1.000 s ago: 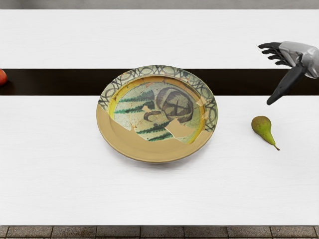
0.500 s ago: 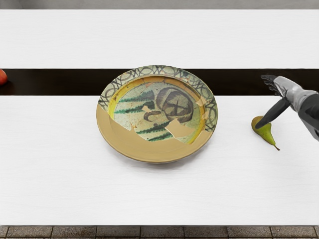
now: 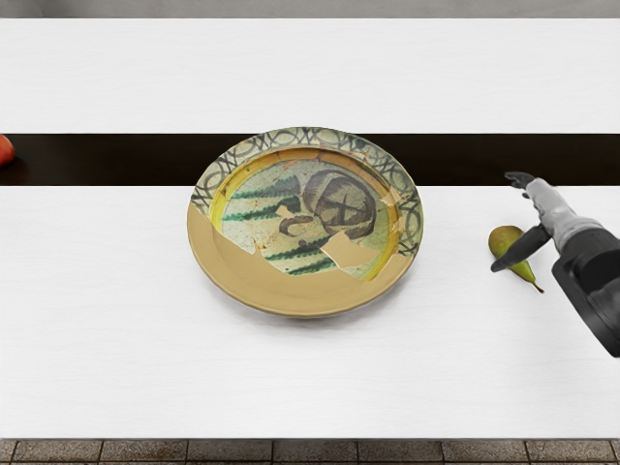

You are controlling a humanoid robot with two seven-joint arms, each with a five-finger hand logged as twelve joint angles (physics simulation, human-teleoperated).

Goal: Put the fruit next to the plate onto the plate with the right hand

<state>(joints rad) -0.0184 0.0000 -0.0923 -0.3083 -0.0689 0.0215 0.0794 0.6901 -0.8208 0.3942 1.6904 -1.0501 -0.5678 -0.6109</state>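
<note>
Floor: a narrow strip of grey-brown paving tiles [image 3: 310,451] runs along the bottom edge, below the front of the desk.
Desk: the white desk [image 3: 145,368] fills most of the view, and its near part carries the plate and the pear.
Forearm: a dark, bulky forearm [image 3: 596,286] comes in from the right edge, low in the picture, and narrows to a silver wrist.
Pear: the green pear [image 3: 505,238] lies on its side on the desk, to the right of the plate and clearly apart from it. Its rounded end points toward the plate and its stem toward the near right. It is not on the plate.
Right hand: the right hand [image 3: 550,211] hangs just right of the pear with its digits spread wide. It is not closed around the fruit and holds nothing.
Dark finger: one dark finger [image 3: 513,254] slants across the pear's narrow half. I cannot tell whether it touches the skin.
Other fingers: the remaining fingers [image 3: 519,179] reach out beyond the pear on its far side, clear of it.
Plate: the large round plate [image 3: 242,281] sits at the desk's middle. Its near-left rim is plain tan, the far rim has a looping grey-green pattern, and the well has green stripes and a dark figure. Nothing lies in it.
Dark band: a black band [image 3: 97,160] crosses the view behind the plate, whose far rim overlaps it.
Red fruit: a red fruit [image 3: 4,150] shows at the left edge within that band, cut off by the frame.
Far surface: a second white far surface [image 3: 310,73] stretches beyond the band.
</note>
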